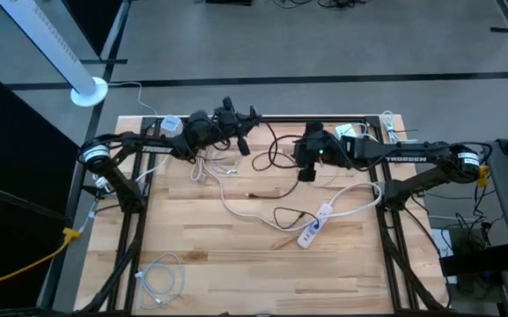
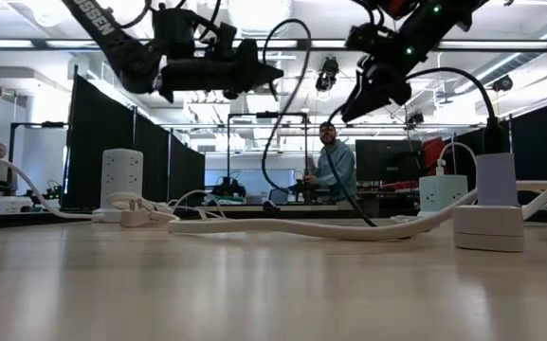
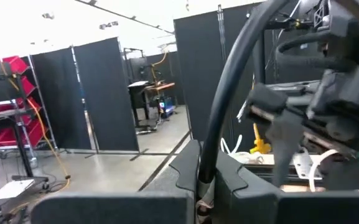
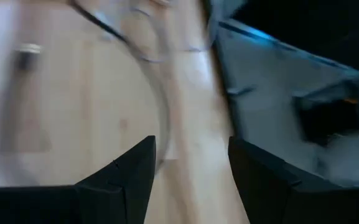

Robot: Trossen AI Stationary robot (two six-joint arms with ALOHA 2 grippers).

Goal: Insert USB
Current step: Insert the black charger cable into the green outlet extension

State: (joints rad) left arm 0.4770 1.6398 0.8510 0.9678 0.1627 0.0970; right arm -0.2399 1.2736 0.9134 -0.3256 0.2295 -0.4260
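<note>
Cable pinched in left gripper, upper centre; right gripper just right, fingers apart, empty.

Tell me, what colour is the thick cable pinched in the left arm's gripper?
Black; the thick cable shows best in the left wrist view.

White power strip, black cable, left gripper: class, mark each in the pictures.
white power strip (image 1: 316, 225), high view, middle of its body.
black cable (image 3: 229, 106), left wrist view, its curved length.
left gripper (image 1: 244, 145), high view, at its fingertips.
</note>
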